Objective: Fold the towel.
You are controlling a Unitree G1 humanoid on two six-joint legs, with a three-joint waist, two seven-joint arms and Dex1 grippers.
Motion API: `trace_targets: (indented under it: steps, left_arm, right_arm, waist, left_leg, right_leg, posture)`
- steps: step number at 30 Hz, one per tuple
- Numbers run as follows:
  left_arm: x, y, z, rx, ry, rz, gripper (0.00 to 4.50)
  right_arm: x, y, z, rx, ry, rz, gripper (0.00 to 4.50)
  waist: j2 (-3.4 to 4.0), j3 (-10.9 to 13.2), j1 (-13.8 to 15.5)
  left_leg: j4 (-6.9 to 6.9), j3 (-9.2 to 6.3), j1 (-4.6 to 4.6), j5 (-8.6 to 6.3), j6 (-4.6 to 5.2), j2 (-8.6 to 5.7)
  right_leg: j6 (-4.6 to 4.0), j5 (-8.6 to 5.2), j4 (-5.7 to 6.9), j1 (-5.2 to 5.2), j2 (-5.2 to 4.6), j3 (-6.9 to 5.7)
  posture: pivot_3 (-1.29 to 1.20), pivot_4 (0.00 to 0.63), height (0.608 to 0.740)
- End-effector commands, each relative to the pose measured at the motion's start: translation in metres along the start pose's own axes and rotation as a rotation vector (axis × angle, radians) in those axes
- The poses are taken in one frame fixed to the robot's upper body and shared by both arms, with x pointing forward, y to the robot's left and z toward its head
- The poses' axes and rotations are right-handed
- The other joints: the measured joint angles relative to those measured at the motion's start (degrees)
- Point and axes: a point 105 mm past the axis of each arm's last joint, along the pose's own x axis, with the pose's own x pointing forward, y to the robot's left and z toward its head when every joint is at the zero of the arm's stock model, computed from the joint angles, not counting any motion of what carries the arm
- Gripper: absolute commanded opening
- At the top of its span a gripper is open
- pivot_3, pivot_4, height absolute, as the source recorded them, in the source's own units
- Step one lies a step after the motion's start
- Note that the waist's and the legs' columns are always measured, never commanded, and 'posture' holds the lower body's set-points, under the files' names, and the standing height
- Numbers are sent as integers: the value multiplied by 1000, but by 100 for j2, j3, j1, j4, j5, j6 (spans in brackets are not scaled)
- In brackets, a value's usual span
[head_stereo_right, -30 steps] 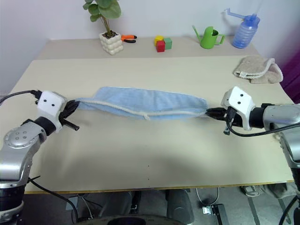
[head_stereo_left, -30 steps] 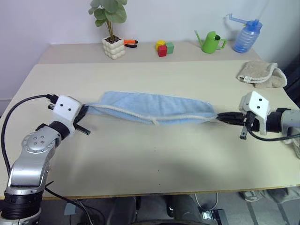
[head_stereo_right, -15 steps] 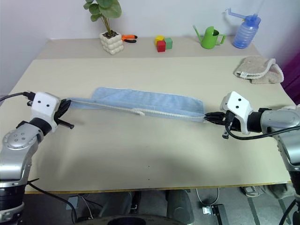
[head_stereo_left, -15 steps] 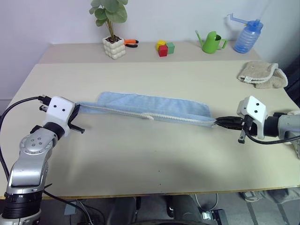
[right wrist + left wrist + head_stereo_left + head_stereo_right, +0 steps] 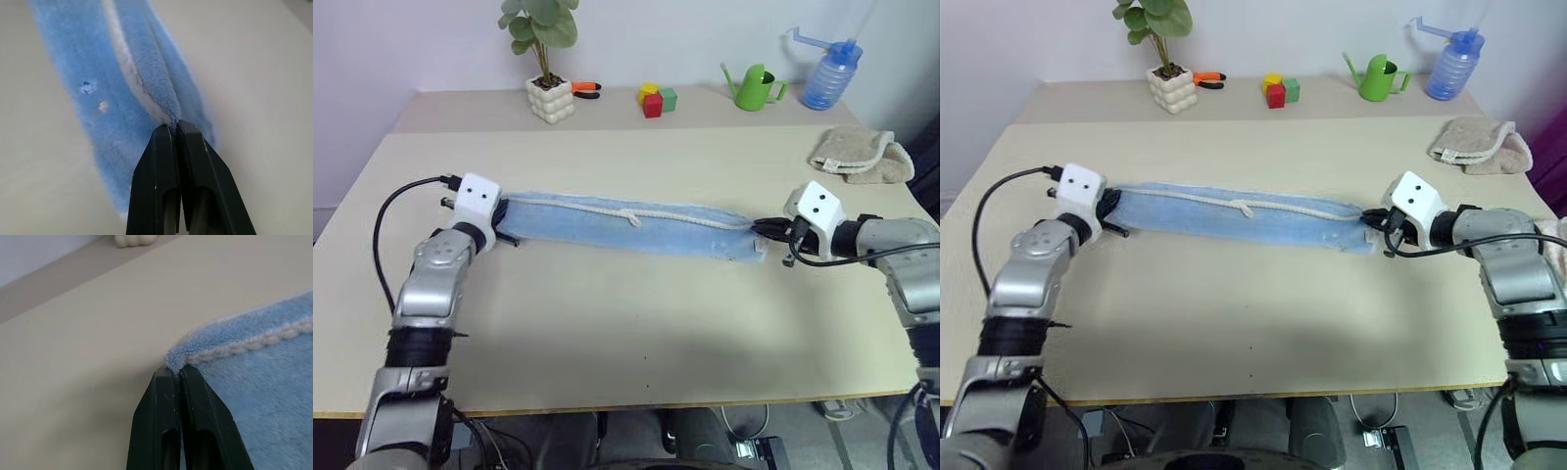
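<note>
1. Left eye view: towel [image 5: 626,227] lies as a long folded blue strip across mid-desk, whitish edging along its far side.
2. Left pincer [image 5: 505,217] clamped tight on the towel's left end; right pincer [image 5: 762,232] clamped tight on the right end.
3. Right wrist view: small dark blue mark [image 5: 87,87] on the towel, too small to read. No legible writing or brands elsewhere.
4. Desk [image 5: 636,333] is plain beige, bare in front of the towel.
5. Far edge: potted plant [image 5: 548,59], coloured blocks [image 5: 656,99], green watering can [image 5: 756,88], blue spray bottle [image 5: 826,70]. Beige cloth [image 5: 858,155] at the far right.
6. Pale wall behind.
</note>
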Motion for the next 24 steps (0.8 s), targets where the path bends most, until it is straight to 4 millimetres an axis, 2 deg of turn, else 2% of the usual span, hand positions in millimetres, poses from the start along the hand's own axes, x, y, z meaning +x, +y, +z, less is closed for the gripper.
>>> trace_targets:
  steps: [1,9,11,12,13,18,19,24]
  left_arm:
    - [12,-1,1,28,-1,8,0]
    - [24,1,-6,-16,34,28,0]
    - [23,4,-6,-58,23,41,0]
    - [22,6,-6,-73,23,54,622]
    - [21,8,-7,-80,27,67,878]
    - [20,20,-13,-92,50,157,3328]
    - [19,22,-14,-117,50,179,3855]
    - [17,24,-8,-176,3,211,3855]
  right_arm:
    - [6,-10,3,-22,-24,-50,29]
    - [19,-19,-1,-6,-40,-115,29]
    - [19,-24,0,10,-47,-142,595]
    - [20,-25,0,11,-47,-149,917]
    - [19,-26,-1,11,-46,-154,1278]
    - [15,-38,-10,-21,-1,-256,3799]
    - [13,-40,-11,-27,3,-281,3859]
    - [2,-46,-9,-3,-25,-360,3859]
  waist:
    - [0,0,-10]
    - [0,0,-10]
    - [0,0,-17]
    - [0,0,-16]
    - [0,0,-15]
    - [0,0,-1]
    - [0,0,-2]
    - [0,0,0]
  left_leg:
    - [0,1,1,0,-1,0]
    - [1,1,0,2,-2,0]
    - [1,0,0,2,-3,0]
    - [1,0,1,2,-3,0]
    - [1,-1,1,2,-3,0]
    - [1,0,0,2,-3,-1]
    - [1,0,0,2,-3,-1]
    - [1,0,0,3,-5,-1]
  right_leg:
    - [0,0,0,0,0,0]
    - [0,0,4,-1,0,0]
    - [0,0,4,-1,1,0]
    - [0,0,5,-1,0,1]
    - [0,0,6,-2,0,1]
    - [0,0,6,-2,-1,1]
    - [0,0,6,-2,-1,1]
    - [0,0,7,-3,-1,1]
  posture:
    - [0,150,731]
    - [0,150,731]
    - [0,150,731]
    - [0,150,731]
    - [0,150,731]
    - [0,150,731]
    - [0,150,731]
    - [0,150,731]
